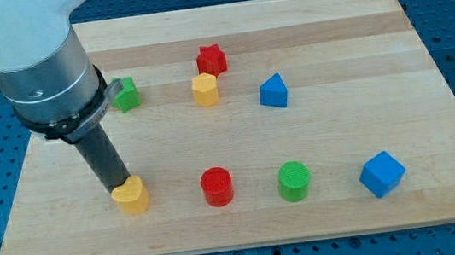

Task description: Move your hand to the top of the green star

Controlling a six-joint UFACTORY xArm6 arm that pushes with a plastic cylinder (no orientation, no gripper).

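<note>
The green star [127,94] lies at the upper left of the wooden board [320,31], partly hidden behind the arm's grey body. My tip [120,188] is low on the left, touching the upper left side of a yellow heart-shaped block [132,196]. The tip is well below the green star, toward the view's bottom.
A red star [211,60], a yellow hexagonal block [204,89] and a blue triangular block [273,91] sit in the upper middle. A red cylinder [216,186], a green cylinder [294,180] and a blue cube [381,173] line the lower part.
</note>
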